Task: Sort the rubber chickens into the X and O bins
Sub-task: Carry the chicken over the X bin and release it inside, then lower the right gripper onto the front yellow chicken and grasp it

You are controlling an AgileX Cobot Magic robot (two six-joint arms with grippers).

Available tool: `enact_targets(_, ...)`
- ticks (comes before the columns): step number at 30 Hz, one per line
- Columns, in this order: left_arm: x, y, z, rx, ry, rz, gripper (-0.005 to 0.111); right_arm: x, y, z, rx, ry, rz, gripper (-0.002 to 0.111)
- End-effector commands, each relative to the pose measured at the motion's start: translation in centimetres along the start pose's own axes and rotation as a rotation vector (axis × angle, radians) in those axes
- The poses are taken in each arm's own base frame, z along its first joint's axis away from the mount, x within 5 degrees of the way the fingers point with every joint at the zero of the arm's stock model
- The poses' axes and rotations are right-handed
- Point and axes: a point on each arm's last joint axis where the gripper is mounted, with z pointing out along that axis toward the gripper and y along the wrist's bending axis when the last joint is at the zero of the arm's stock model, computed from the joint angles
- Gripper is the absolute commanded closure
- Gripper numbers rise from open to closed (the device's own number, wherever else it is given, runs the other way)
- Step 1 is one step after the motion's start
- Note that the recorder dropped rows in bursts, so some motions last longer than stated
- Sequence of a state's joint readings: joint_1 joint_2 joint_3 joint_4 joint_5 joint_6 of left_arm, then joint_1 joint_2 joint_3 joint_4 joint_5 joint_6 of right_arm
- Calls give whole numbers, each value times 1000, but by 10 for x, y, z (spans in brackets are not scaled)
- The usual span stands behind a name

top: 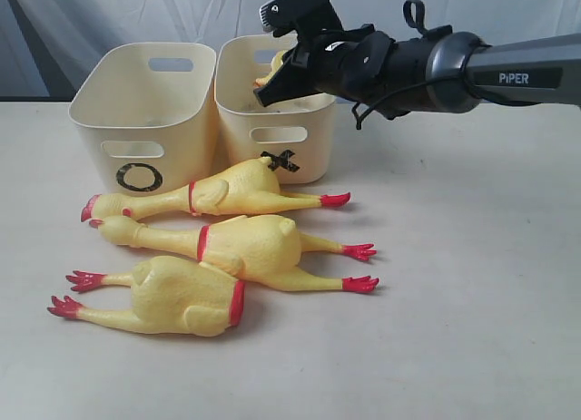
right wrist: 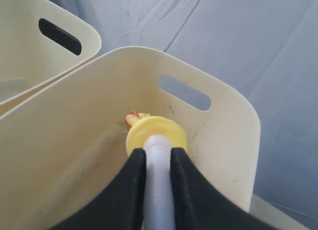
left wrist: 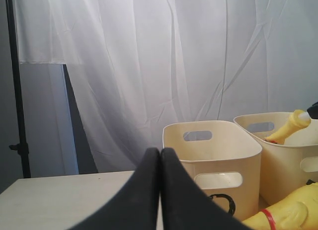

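Your right gripper [right wrist: 158, 155] squeezes a rubber chicken [right wrist: 155, 131] that slants down and away from it, head first I think, inside the X bin [top: 238, 134]. Your left gripper [left wrist: 160, 155] is closed and holds nothing

Tally, one pass.

Rubber chickens flat on the surface [top: 472, 302]: three: rear chicken [top: 227, 191], middle chicken [top: 245, 246], front chicken [top: 182, 297].

Fourth yellow toy [top: 268, 75], mostly hidden inside the X bin: one.

Bins: two: O bin [top: 182, 121], X bin [top: 241, 121].

Claws: two: right claw [right wrist: 158, 151], left claw [left wrist: 159, 150].

Arm [top: 526, 75] visible in the exterior view: one.
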State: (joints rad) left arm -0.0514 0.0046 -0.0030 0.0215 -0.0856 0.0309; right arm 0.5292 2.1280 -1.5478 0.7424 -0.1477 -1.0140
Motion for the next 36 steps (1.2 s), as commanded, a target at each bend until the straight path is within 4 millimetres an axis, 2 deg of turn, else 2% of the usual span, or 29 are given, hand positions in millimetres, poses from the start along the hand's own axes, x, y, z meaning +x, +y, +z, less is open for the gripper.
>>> enact_targets(1, 0, 0, 0, -2, -7, -19, 107, 3, 0, 8, 17, -4, 24, 109)
enact_targets(5, 0, 0, 0, -2, -7, -19, 107, -1, 1, 8, 2, -7, 33, 108)
enact_targets(12, 0, 0, 0, -2, -7, -19, 107, -4, 1, 8, -8, -8, 44, 66)
enact_targets(15, 0, 0, 0, -2, -7, -19, 107, -4, 1, 8, -5, -7, 59, 58)
enact_targets(18, 0, 0, 0, -2, -7, -19, 107, -5, 0, 7, -4, -11, 61, 58)
enact_targets(24, 0, 0, 0, -2, -7, -19, 107, -30, -3, -12, -61, -35, 65, 58)
enact_targets(29, 0, 0, 0, -2, -7, -19, 107, -58, 0, -44, -211, -28, 37, 58)
enact_targets(32, 0, 0, 0, -2, -7, -19, 107, -66, 2, -57, -287, -12, 29, 58)
enact_targets(36, 0, 0, 0, -2, -7, -19, 107, -70, 12, -83, -478, 76, -84, 58)
